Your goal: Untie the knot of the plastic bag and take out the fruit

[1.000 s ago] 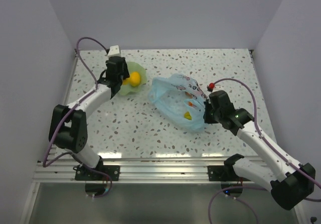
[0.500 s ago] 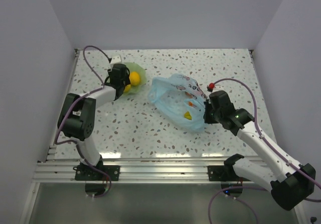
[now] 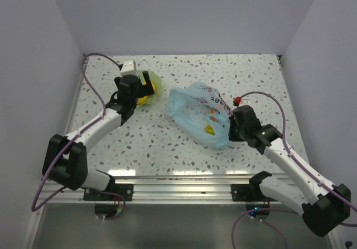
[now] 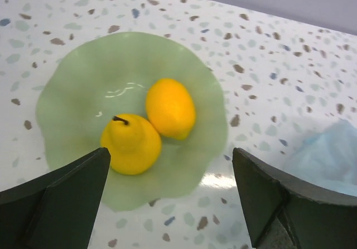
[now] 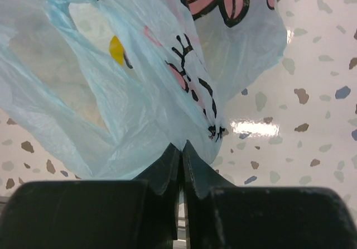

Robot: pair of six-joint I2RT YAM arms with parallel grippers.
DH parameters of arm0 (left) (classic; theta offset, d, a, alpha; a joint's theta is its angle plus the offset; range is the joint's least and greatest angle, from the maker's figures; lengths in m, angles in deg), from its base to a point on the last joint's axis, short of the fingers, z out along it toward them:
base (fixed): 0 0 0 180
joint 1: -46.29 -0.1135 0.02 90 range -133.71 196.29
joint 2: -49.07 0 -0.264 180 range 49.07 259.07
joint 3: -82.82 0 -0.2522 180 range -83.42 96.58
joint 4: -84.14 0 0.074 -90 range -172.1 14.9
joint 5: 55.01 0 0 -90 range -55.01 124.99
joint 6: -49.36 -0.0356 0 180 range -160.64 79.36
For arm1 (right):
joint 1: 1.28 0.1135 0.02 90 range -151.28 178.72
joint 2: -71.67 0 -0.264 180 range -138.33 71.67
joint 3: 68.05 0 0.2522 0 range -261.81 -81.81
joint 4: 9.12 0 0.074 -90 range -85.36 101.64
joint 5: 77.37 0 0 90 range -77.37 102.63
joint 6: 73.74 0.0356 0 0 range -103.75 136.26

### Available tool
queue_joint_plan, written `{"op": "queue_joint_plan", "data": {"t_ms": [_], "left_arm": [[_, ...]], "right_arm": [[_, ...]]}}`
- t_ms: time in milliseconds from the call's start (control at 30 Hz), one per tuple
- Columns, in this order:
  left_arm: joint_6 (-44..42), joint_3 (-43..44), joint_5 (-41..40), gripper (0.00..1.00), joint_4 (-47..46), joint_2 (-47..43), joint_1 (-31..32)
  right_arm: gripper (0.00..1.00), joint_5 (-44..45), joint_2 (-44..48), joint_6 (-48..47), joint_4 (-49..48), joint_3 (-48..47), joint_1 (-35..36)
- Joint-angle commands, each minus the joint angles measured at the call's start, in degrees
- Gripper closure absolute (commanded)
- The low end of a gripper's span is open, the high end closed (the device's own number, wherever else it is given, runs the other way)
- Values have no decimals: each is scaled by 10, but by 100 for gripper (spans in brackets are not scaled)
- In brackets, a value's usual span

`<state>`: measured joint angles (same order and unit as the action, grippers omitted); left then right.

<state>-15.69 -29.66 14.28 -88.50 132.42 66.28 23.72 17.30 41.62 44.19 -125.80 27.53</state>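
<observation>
The plastic bag point(image 3: 195, 109) lies midway across the table point(image 3: 150, 143), thin, limp and slippery, with fruit point(image 3: 208, 129) showing through. The right claw point(image 5: 181, 147) is pinched shut on its edge; the left claw point(image 4: 170, 158) gapes empty above the bowl point(image 4: 64, 92). Gathered film likely grips best.

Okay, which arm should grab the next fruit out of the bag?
Left, probably. The left hand is open and empty above the bowl, while the right hand is pinching the plastic bag, with fruit visible inside.
</observation>
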Motion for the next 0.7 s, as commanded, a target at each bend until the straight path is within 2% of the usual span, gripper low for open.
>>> {"op": "queue_joint_plan", "data": {"t_ms": [0,33,133,167,233,267,333,367,500,667], "left_arm": [[5,-15,8,3,31,-66,60],[9,-17,17,3,36,-90,72],[30,-35,42,3,50,-125,123],[34,-41,44,3,52,-132,136],[51,-55,44,3,56,-147,170],[56,-59,45,3,60,-148,181],[71,-67,43,2,63,-149,207],[74,-70,40,2,63,-148,217],[75,-74,30,2,63,-137,243],[63,-60,36,1,57,-116,270]], "right_arm": [[92,47,1,55,18,15,-7],[90,52,-7,64,37,17,-10],[63,53,0,63,54,8,-11],[45,55,6,44,54,1,-11],[27,38,21,15,41,-28,-11],[14,30,20,-15,40,-42,-11],[4,0,12,-39,47,-94,-11],[2,-11,-5,-51,50,-112,-11],[1,-48,-69,-89,47,-185,-10],[1,-32,-169,-93,33,-243,-10]]}}
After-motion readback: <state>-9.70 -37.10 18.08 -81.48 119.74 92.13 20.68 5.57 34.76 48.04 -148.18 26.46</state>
